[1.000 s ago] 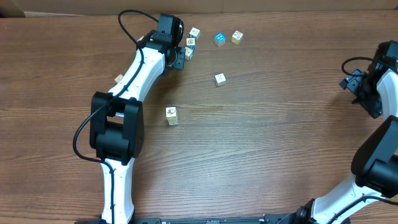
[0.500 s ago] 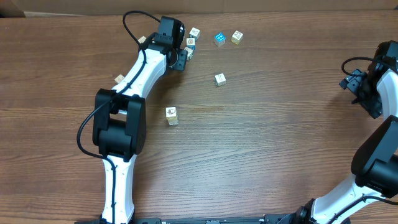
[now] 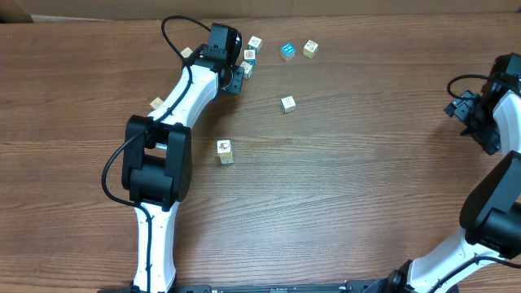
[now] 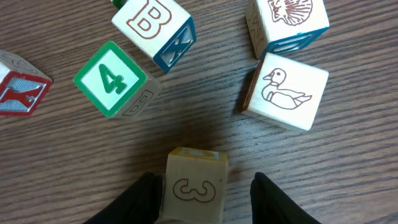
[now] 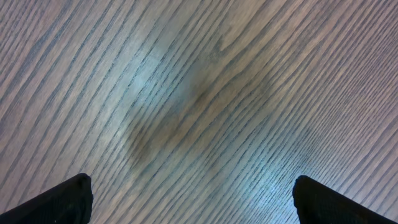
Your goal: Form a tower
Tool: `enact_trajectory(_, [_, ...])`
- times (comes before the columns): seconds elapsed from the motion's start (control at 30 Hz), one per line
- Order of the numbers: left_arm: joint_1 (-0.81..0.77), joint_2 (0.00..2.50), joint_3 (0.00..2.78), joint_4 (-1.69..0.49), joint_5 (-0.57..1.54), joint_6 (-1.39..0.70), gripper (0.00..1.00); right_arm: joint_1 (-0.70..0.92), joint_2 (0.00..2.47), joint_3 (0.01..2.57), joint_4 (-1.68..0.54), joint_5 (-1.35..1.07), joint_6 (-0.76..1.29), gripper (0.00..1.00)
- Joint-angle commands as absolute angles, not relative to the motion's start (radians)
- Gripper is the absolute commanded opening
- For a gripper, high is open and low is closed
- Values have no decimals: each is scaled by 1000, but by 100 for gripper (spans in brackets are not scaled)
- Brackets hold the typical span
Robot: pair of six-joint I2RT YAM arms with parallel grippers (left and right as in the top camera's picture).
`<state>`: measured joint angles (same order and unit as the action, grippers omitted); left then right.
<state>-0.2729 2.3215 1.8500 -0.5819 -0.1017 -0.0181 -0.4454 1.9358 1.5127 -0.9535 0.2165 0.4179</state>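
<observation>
Tower (image 3: 225, 151) is in the same spot as a second ago, mid-tabletop (image 3: 366, 203), well apart from both arms. Its block count is unreadable from above. Right gripper (image 5: 193, 190) is unchanged: jaws wide, nothing between them. Left gripper (image 4: 206, 183) has nudged farther into the far cluster. It straddles the 3 block (image 4: 194, 186) with a gap on one side, not clamped. The block's lower edge is cut off. Duck block (image 4: 283, 93) sits just beyond.
</observation>
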Motion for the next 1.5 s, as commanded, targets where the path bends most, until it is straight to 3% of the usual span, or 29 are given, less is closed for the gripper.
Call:
enact_trajectory(0.0, [-267, 2336, 1824, -576, -111, -4, 46, -449, 1909, 1531, -949, 223, 414, 100])
enact_trajectory(0.4, [-267, 2336, 1821, -588, -128, -4, 28, -449, 1909, 1531, -948, 223, 414, 100])
enact_trajectory(0.7, [-266, 2292, 1827, -725, -265, -35, 23, -449, 1909, 1531, -949, 223, 414, 100])
enact_trajectory(0.87, [-266, 2244, 1828, -832, -263, -109, 26, -449, 1909, 1531, -949, 223, 414, 100])
enact_trajectory(1.0, [-253, 2226, 1828, -902, -133, -147, 34, -449, 1909, 1531, -949, 223, 414, 100])
enact_trajectory(1.23, [-220, 2228, 1828, -916, -102, -194, 37, -449, 1909, 1531, -949, 223, 414, 100])
enact_trajectory(1.47, [-217, 2237, 1827, -899, -77, -205, 47, -449, 1909, 1531, -949, 223, 414, 100])
